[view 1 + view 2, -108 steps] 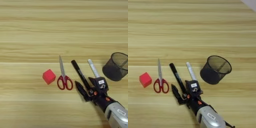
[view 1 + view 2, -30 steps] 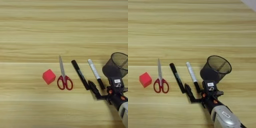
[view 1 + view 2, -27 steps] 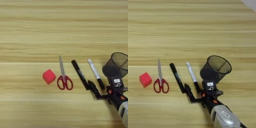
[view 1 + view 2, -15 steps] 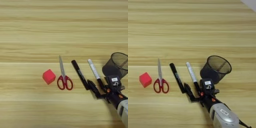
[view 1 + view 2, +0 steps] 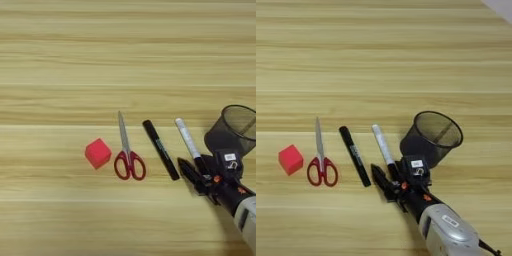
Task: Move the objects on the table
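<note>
Where the white-barrelled marker (image 5: 382,145) ends in its black cap, the right gripper (image 5: 390,176) straddles it, fingers spread. Wire-mesh pen cup (image 5: 431,137) stands just right; black marker (image 5: 354,155), red-handled scissors (image 5: 321,162) and red cube (image 5: 290,159) lie leftward on the table (image 5: 381,60).

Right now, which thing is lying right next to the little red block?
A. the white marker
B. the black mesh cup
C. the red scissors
C: the red scissors lie just right of the red block, while the white marker and the mesh cup sit farther right.

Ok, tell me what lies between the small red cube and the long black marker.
Red-handled scissors lie between small red cube and long black marker, in both views.
</note>
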`<state>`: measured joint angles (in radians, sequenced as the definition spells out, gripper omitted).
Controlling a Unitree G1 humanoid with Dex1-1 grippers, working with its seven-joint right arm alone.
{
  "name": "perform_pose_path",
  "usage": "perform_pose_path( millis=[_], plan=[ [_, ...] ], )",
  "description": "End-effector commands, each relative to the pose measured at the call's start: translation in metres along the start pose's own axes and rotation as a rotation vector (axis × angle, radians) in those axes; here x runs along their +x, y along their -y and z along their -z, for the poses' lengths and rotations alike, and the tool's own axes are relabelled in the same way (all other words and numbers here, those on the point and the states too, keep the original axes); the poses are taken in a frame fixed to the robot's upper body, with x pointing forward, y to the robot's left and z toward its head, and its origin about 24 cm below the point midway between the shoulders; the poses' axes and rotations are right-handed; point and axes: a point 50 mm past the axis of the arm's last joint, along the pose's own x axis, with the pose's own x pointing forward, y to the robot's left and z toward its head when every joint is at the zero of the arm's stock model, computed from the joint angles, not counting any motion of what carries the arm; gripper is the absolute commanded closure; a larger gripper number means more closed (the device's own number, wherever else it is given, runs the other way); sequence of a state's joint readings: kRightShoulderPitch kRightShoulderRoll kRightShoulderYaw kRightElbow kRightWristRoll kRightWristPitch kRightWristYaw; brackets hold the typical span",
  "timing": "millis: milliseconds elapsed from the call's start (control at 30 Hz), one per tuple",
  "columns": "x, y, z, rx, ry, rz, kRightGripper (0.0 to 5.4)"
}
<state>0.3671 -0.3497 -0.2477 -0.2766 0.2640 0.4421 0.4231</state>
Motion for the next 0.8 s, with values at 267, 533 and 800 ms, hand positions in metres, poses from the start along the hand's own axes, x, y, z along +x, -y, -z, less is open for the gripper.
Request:
perform_pose_path(
  millis=[267,533,800],
  plan=[
    [-0.002,-0.0003,0.0169,0.038,-0.099,0.006,3.45],
    [-0.0016,-0.0001,0.0151,0.031,-0.092,0.009,4.4],
    [-0.0012,-0.0021,0.0101,0.037,-0.053,0.002,4.66]
  ],
)
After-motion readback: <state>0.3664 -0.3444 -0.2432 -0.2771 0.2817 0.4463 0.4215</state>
